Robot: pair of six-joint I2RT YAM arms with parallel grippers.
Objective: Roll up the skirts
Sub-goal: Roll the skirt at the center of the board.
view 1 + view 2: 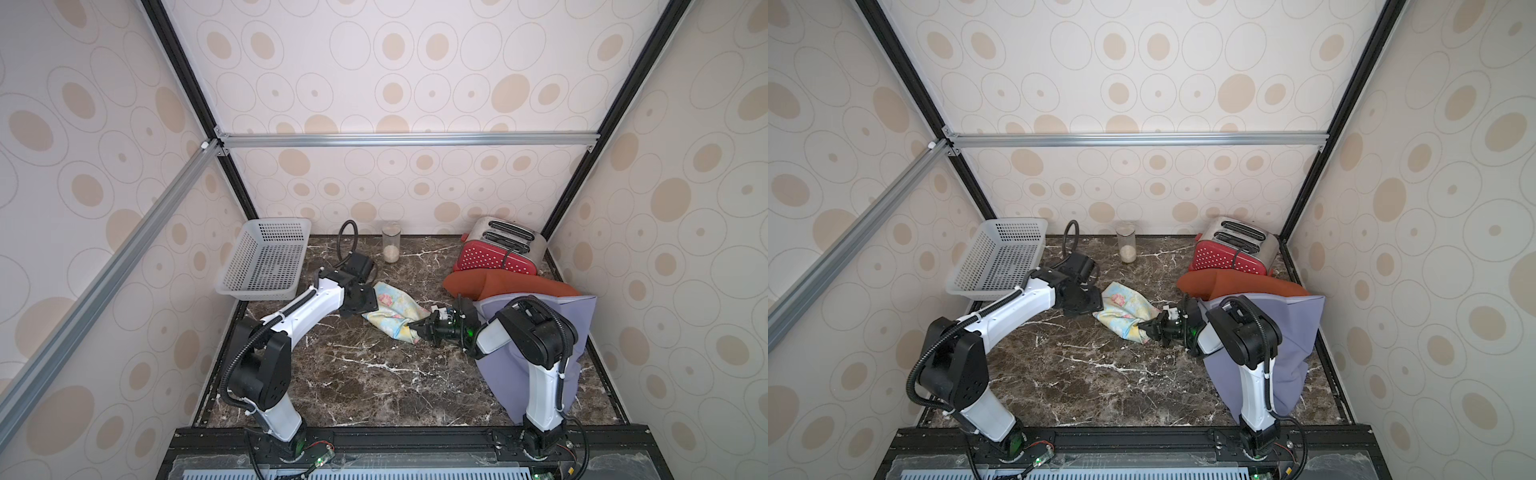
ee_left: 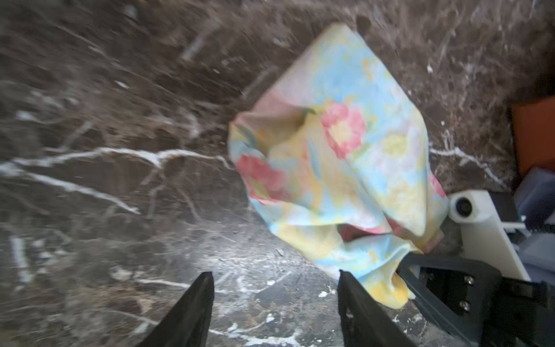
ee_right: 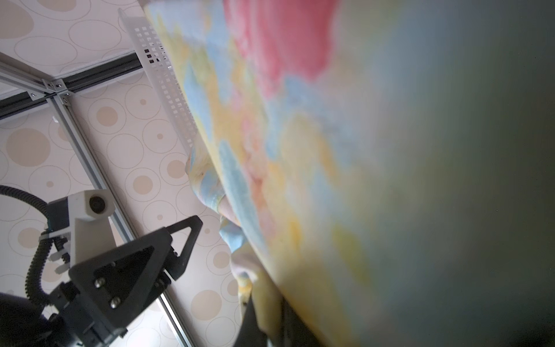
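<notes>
floral skirt mid-roll, one end pinched

the right gripper (image 1: 417, 328) is clamped on the near end of the floral skirt (image 1: 392, 309), which lies bunched mid-table. the left gripper (image 2: 274, 276) hangs apart and empty just beside it. the next move likely calls for a fresh left grip to tuck the roll. the rust-orange skirt (image 1: 498, 284) and lavender skirt (image 1: 586, 318) lie unrolled at right on the marble table (image 1: 374, 382). a basket (image 1: 266, 257), a toaster (image 1: 494, 257) and dotted walls (image 1: 415, 83) surround them.

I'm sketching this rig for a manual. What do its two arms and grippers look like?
The left arm and right arm have white shells on the long links and black rounded joints. A black ribbed hose runs along each, fastened with white ties. The left gripper and right gripper are black, with tapering triangular fingers. A white camera block sits at each wrist.
</notes>
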